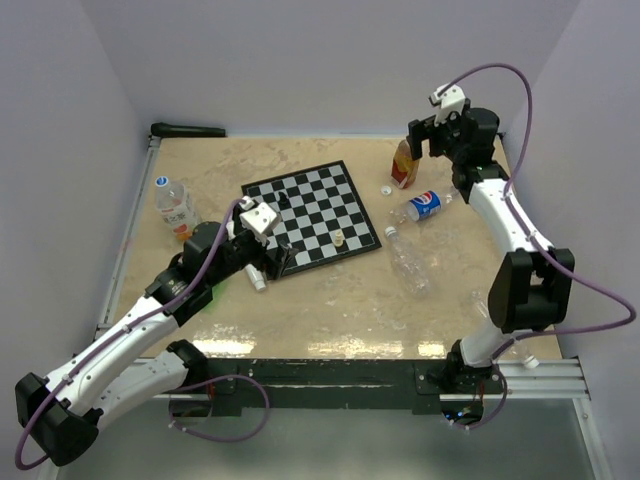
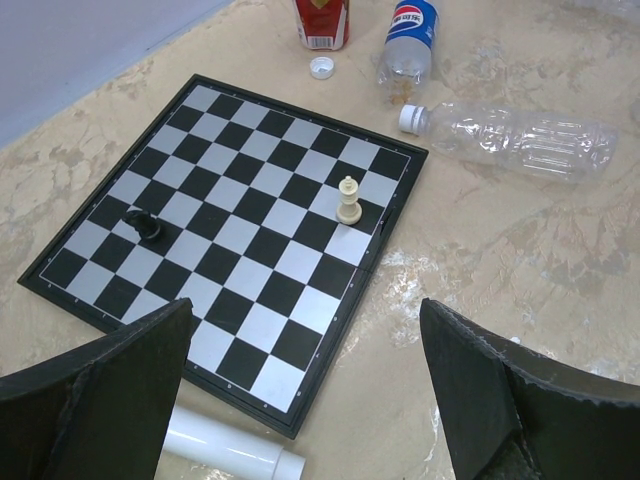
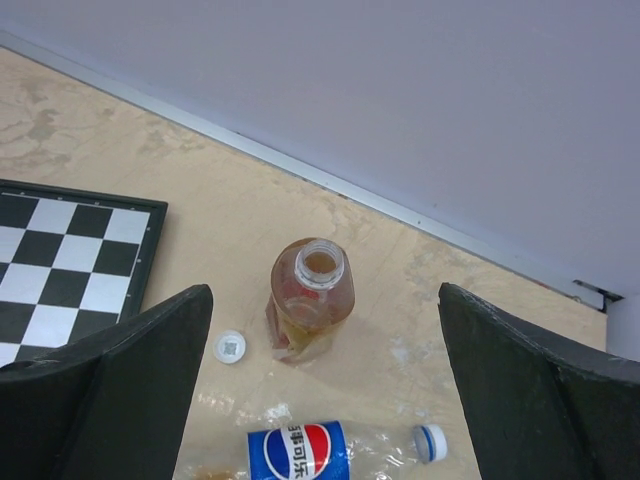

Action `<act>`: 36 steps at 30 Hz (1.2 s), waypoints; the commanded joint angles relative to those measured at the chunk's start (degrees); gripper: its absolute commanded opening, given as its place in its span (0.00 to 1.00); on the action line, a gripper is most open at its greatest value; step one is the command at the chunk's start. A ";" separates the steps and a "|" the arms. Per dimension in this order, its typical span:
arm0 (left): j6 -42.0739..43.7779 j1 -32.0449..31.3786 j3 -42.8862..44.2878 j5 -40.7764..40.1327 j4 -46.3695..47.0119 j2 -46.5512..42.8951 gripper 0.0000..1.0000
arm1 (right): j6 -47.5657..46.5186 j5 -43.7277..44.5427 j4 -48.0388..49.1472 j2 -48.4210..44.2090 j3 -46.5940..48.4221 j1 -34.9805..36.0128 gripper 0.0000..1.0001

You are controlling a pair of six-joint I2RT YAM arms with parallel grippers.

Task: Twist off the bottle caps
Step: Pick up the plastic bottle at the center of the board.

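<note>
Left pincer (image 2: 307,305) and right pincer (image 1: 428,140) were spread, empty.
Only by the right wrist view was the bottle (image 3: 311,297) shown open-necked beneath, white cap (image 3: 230,347) lying loose just left.

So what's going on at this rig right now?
The job is unscrewing bottle caps. The right gripper hangs open over the upright red-label bottle, whose mouth is open; a white cap lies beside it. The Pepsi bottle, the clear bottle and the bottle at the far left are capped. The left gripper is open and empty over the chessboard's near edge.
</note>
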 commanded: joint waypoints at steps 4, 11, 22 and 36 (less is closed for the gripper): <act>-1.56 -0.03 1.88 1.18 1.02 -1.51 1.00 | -3.62 -4.08 -6.31 -11.58 -3.52 -1.40 0.98; -3.76 -0.03 1.53 2.15 1.20 -2.39 1.00 | -3.63 -6.10 -13.78 -21.95 -5.98 -2.80 0.98; -5.16 -0.03 5.83 5.05 0.58 -1.17 1.00 | 2.88 -11.90 -20.46 -35.32 -10.02 -2.98 0.98; -4.47 -0.03 9.35 6.99 2.43 1.64 1.00 | -2.81 -21.21 -25.29 -42.79 -14.33 -4.65 0.98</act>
